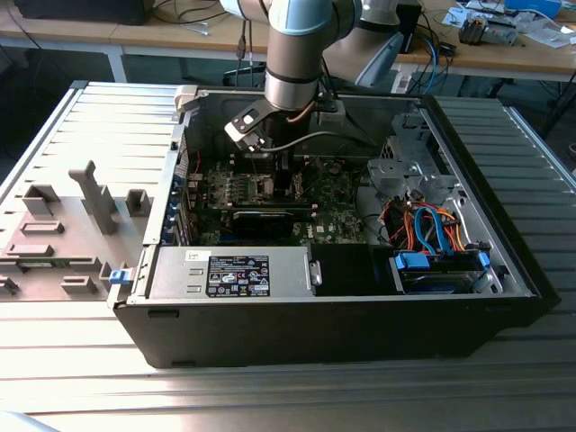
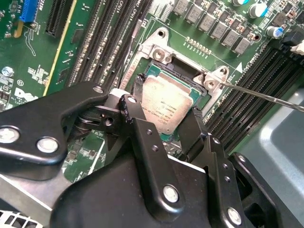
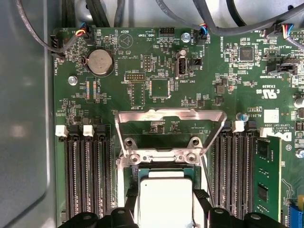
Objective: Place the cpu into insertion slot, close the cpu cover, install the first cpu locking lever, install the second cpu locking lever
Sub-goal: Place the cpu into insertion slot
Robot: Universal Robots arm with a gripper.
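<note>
Misalignment is your danger: the claw [image 2: 167, 99] is about half open, its fingers at opposite edges of the cpu [image 2: 166, 108], which sits at the insertion slot [image 2: 180, 69] with the cpu cover [image 3: 171, 115] swung open, and any tilt or corner mismatch there could crush its contacts.
</note>
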